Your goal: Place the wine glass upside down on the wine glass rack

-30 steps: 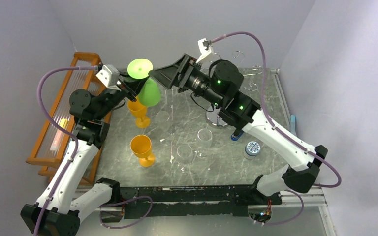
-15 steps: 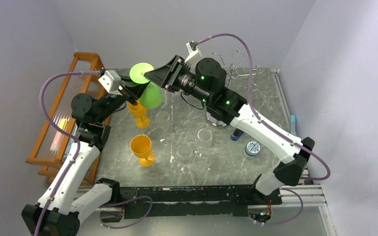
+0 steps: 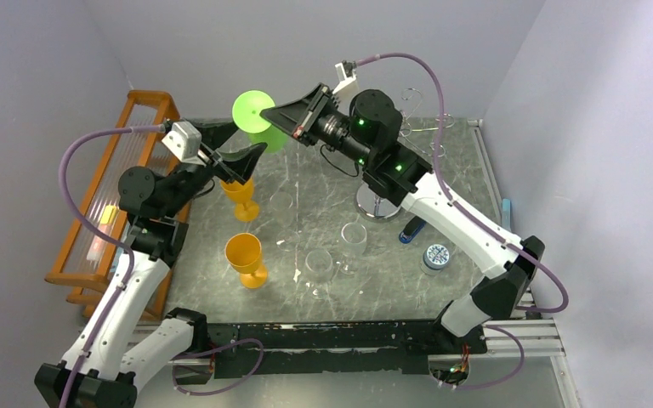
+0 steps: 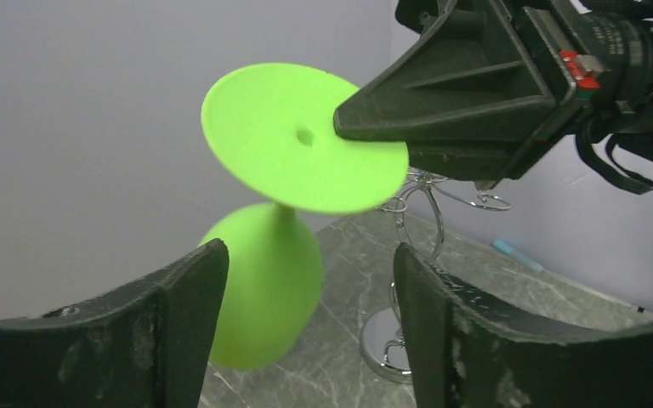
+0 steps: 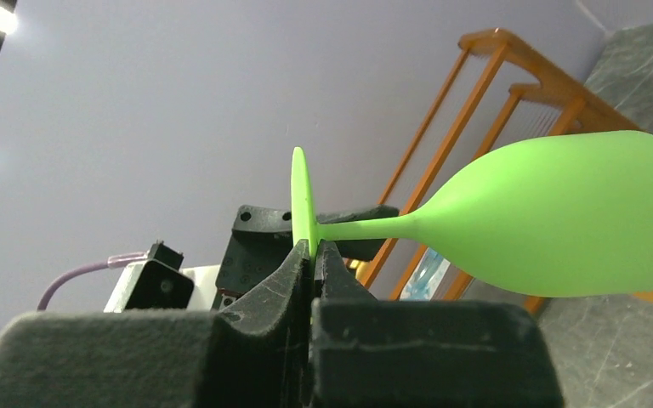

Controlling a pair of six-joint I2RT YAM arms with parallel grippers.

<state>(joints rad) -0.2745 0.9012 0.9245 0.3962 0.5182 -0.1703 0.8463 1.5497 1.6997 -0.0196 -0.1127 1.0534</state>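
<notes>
Wine glass point(image 3: 252, 109) in air left of wine glass rack point(image 3: 372, 208), bowl down. Right pincer point(image 5: 313, 255) clenched on foot rim, I reckon leaving stem free for hooks. Left pincer point(image 4: 310, 253) spread, empty.

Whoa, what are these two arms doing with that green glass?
The right end effector is clamped shut on the foot of the green wine glass, holding it tilted in mid-air. The left end effector is open near the bowl, not gripping. The glass is not yet on the chrome wine glass rack.
</notes>
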